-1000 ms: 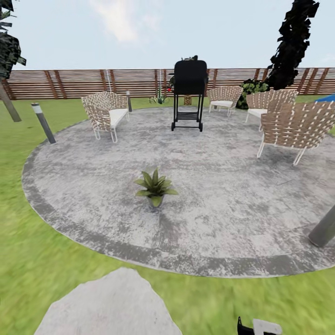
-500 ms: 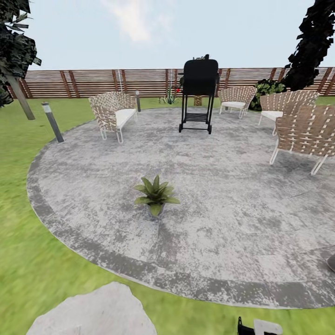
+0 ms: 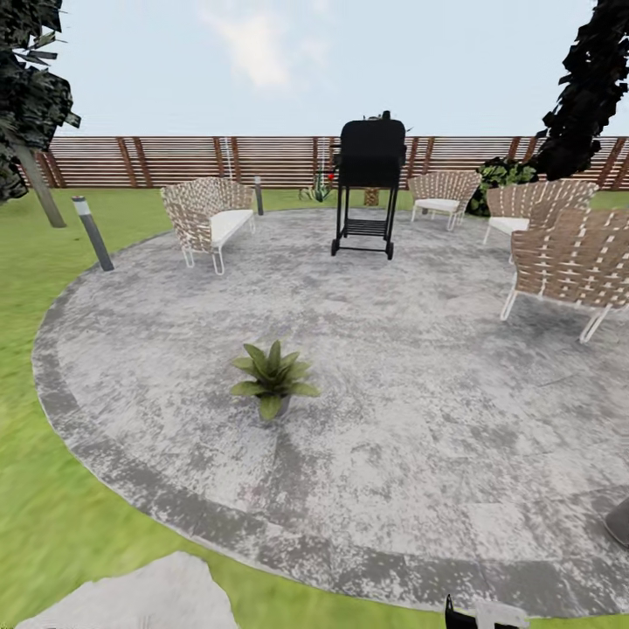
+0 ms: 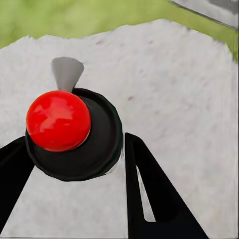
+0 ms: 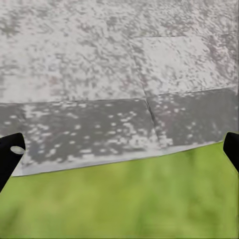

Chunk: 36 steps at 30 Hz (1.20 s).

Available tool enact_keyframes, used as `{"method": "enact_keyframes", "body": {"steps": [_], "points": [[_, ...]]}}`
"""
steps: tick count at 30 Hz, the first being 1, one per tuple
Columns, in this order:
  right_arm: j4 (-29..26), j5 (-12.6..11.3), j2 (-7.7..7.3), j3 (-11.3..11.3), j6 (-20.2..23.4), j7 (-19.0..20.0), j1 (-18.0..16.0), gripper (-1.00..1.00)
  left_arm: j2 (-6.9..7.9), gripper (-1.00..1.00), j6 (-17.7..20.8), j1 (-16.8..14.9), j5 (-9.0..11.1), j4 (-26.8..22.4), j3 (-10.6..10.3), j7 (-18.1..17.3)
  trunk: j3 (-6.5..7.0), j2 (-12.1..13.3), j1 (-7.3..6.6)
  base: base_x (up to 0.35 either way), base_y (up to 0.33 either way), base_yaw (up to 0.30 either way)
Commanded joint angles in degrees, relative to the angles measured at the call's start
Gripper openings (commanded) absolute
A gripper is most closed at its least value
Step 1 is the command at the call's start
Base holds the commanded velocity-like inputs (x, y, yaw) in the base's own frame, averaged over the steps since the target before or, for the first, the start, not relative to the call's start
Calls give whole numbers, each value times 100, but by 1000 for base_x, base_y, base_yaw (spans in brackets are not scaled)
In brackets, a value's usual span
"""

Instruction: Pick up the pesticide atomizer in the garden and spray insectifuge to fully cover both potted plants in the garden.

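Jaws: our left gripper [image 4: 74, 164] pinches the pesticide atomizer [image 4: 74, 132], red cap up, over a stepping stone [image 4: 174, 84] | our right gripper [image 5: 119, 149] hangs spread wide above the patio [image 5: 99, 64] edge and lawn [image 5: 124, 199] | ahead, one potted plant [image 3: 272, 378] sits on the patio, grill [image 3: 369, 185] and chairs [image 3: 208, 218] beyond.
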Motion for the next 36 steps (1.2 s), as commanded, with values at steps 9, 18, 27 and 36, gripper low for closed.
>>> {"method": "enact_keyframes", "body": {"steps": [9,18,27,36], "points": [[6,61,1,-31,-8,-32,-3,100,5,-100,-25,-5,-60,9,42,27,-5,-2,0,146,-287,265],[5,61,1,-31,-8,-32,-3,100,5,-100,-25,-5,-60,9,48,28,-5,-2,0,107,-252,277],[0,56,1,-31,-4,-32,-3,100,5,-100,-25,-5,-60,9,48,27,-5,-2,0,6,-18,152],[4,65,-8,-27,-2,-32,-3,100,-17,-100,-25,-5,-93,9,15,21,-5,-2,0,0,0,1]]}}
